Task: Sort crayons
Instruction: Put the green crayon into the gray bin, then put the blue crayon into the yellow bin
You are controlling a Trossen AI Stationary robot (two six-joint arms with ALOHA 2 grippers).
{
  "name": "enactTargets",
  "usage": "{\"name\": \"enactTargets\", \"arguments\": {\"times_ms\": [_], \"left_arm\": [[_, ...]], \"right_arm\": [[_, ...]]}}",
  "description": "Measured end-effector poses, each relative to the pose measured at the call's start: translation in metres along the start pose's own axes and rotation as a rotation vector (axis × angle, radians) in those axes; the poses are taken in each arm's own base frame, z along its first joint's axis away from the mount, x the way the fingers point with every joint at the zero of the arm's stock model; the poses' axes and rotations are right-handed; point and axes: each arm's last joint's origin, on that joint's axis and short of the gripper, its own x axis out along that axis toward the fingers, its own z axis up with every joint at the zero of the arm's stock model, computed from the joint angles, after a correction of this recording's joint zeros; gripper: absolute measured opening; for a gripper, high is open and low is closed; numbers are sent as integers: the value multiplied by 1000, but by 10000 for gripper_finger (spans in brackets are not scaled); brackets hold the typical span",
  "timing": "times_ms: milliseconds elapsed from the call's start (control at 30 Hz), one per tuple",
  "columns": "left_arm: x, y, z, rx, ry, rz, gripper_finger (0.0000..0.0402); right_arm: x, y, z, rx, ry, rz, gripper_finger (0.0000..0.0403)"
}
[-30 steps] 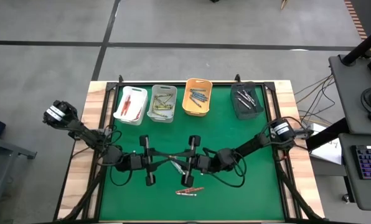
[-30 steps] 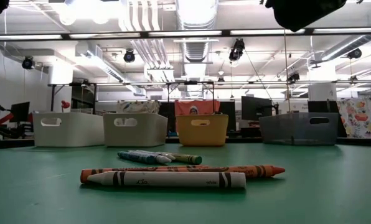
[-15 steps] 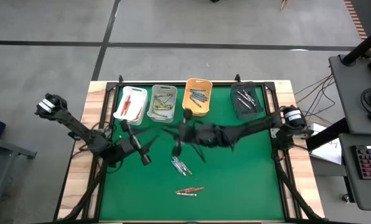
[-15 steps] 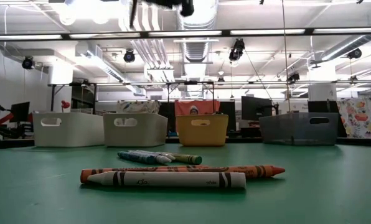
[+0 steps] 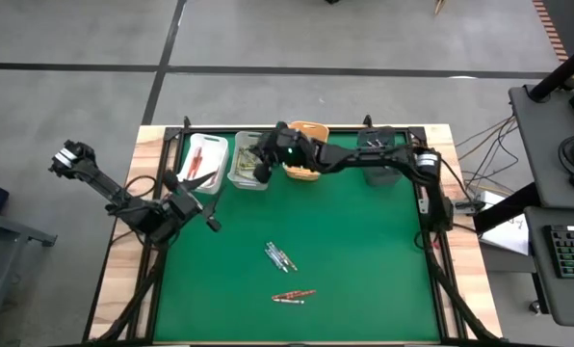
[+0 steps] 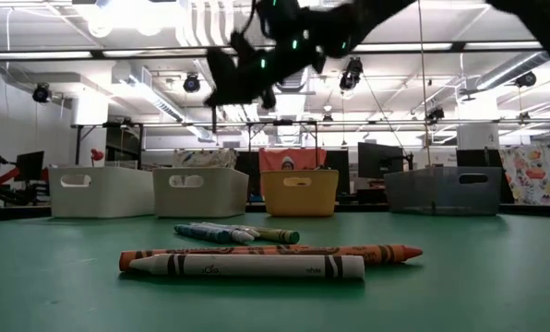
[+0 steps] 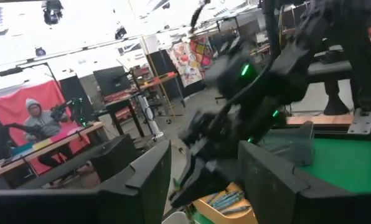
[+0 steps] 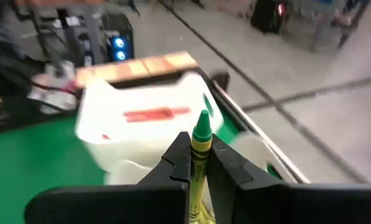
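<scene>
Green felt covers the table (image 5: 364, 251), with four bins along its far edge: a white bin (image 5: 202, 162) of red crayons, a grey bin (image 5: 249, 160), an orange bin (image 5: 306, 151) and a black bin (image 5: 380, 154), all partly filled. Sorting looks mostly done. Left on the felt are a small cluster of blue and green crayons (image 5: 279, 256) mid-table and, nearer, an orange crayon (image 6: 275, 252) lying beside a white crayon (image 6: 247, 267), both running left to right.

The right gripper (image 5: 264, 164) hangs above the grey bin, pinching a green crayon (image 8: 200, 155); in its wrist view the crayon's long axis runs straight out between the fingers, tip leading towards the white bin. The left gripper (image 5: 198, 196) waits at the table's left side, its fingers partly open and holding nothing.
</scene>
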Motion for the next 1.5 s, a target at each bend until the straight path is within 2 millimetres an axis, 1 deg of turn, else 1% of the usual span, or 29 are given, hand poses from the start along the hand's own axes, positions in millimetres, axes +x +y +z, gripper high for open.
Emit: {"name": "enactTargets", "arguments": {"times_ms": [133,267,400,500,633,700,800,933,1000,1100,1200,1333,1500], "left_arm": [[0,4,1,2,2,1,170],[0,4,0,13,4,-1,170],[0,2,-1,25,5,-3,170],[0,0,-3,44,11,-8,170],[-1,-3,-7,27,21,-15,170],[-1,-6,-11,16,30,-21,170],[-1,-11,-17,-10,46,-31,170],[-1,-20,-29,-70,69,-66,170],[-2,-25,-34,-120,72,-152,170],[-4,-35,-41,-173,92,-356,170],[-6,-44,-47,-202,127,-528,170],[-8,-55,-53,-203,165,-660,170],[-8,-65,-62,-158,190,-671,170]], "right_arm": [[21,-22,-24,54,69,-13,19],[32,-29,-34,88,78,-28,39],[39,-30,-46,93,110,-33,78],[40,-29,-47,93,109,-31,110],[36,-27,-40,95,98,-16,142],[31,-25,-32,96,89,13,152],[18,-17,-14,89,60,71,160],[-3,0,4,48,82,135,160],[-15,11,14,30,94,160,156],[-39,30,33,0,73,210,148],[-62,48,47,-31,75,259,140],[-91,69,54,-64,145,317,131],[-128,94,55,-95,263,389,123]]}}
